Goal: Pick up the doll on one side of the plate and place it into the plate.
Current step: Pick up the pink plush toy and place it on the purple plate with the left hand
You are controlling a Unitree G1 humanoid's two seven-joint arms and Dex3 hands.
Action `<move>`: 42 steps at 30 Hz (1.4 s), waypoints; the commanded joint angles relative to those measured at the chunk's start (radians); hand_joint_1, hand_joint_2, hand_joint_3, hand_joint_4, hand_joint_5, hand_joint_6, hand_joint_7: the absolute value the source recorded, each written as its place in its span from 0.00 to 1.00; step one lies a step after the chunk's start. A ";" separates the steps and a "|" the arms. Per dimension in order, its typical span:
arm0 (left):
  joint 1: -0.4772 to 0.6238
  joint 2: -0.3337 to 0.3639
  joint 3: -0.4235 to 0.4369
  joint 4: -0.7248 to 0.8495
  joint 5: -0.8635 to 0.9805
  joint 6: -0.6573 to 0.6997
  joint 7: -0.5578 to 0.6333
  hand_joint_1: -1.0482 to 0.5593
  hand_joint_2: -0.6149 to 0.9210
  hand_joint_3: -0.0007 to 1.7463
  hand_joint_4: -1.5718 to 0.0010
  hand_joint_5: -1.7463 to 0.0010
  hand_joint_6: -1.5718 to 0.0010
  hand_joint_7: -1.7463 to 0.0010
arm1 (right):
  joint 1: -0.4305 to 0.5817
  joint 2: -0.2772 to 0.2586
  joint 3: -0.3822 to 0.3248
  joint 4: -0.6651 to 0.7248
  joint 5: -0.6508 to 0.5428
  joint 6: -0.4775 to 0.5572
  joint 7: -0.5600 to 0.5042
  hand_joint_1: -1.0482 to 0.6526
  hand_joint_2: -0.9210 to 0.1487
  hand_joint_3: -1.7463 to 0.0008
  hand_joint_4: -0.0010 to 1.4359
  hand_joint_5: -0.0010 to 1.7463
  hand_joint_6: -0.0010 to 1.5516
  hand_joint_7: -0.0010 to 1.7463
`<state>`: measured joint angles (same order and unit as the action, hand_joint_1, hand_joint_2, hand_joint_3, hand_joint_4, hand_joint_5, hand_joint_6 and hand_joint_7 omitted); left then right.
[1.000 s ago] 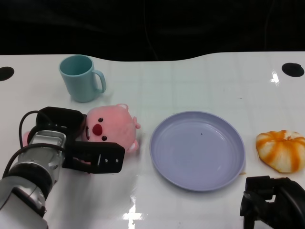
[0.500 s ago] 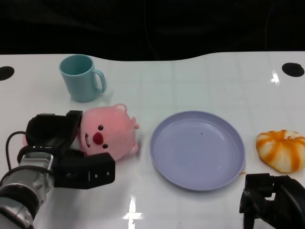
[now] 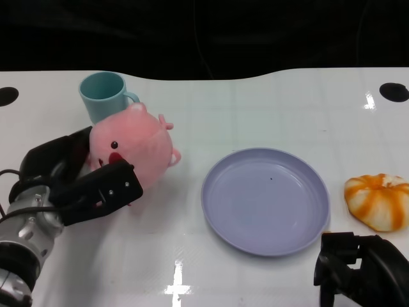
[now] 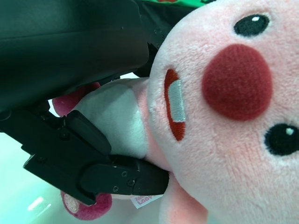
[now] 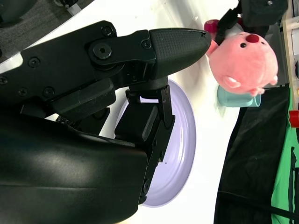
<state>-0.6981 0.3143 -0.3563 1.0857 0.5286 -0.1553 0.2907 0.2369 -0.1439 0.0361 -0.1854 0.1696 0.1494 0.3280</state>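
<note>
Left robot hand is gripping the pink doll at the plate's nine o'clock; right robot hand is hanging closed, empty.

The pink doll with a red nose is hanging above the table, left of the empty lilac plate.

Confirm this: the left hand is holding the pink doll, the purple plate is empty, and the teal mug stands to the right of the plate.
One thing is wrong: the teal mug stands to the left of the purple plate, behind the pink doll, as the head view shows. The rest holds: the left hand holds the doll and the plate is empty.
</note>
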 commanded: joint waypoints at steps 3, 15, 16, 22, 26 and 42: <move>-0.016 0.033 0.016 -0.087 -0.007 -0.010 -0.060 0.51 0.82 0.52 0.44 0.00 0.58 0.00 | -0.015 0.000 0.006 -0.030 0.004 0.037 -0.014 0.06 0.00 0.80 0.83 0.83 0.68 0.78; -0.027 -0.019 -0.005 -0.272 0.026 0.031 -0.138 0.54 0.75 0.59 0.42 0.00 0.53 0.00 | 0.007 0.002 0.005 -0.118 0.008 0.092 -0.038 0.15 0.01 0.76 0.72 0.93 0.56 0.88; -0.029 -0.028 -0.011 -0.276 0.033 0.035 -0.138 0.54 0.74 0.59 0.42 0.00 0.53 0.00 | 0.012 0.001 0.003 -0.126 0.004 0.094 -0.043 0.16 0.01 0.75 0.71 0.93 0.55 0.89; -0.063 -0.096 -0.028 -0.282 0.044 0.061 -0.160 0.51 0.74 0.64 0.41 0.00 0.53 0.00 | 0.046 0.008 -0.015 -0.192 -0.009 0.106 -0.091 0.20 0.02 0.72 0.64 0.99 0.48 0.95; -0.083 -0.122 -0.050 -0.283 0.064 0.055 -0.157 0.52 0.72 0.67 0.41 0.00 0.53 0.00 | 0.063 0.013 -0.027 -0.223 0.006 0.114 -0.102 0.22 0.02 0.71 0.63 1.00 0.45 0.97; -0.147 -0.251 -0.150 -0.266 0.141 0.156 -0.205 0.48 0.81 0.54 0.42 0.00 0.57 0.04 | 0.103 0.024 -0.028 -0.282 -0.048 0.125 -0.180 0.25 0.00 0.70 0.58 1.00 0.38 1.00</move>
<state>-0.8131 0.0647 -0.5040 0.8135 0.6619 -0.0064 0.0960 0.3323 -0.1168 0.0123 -0.4538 0.1257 0.2681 0.1553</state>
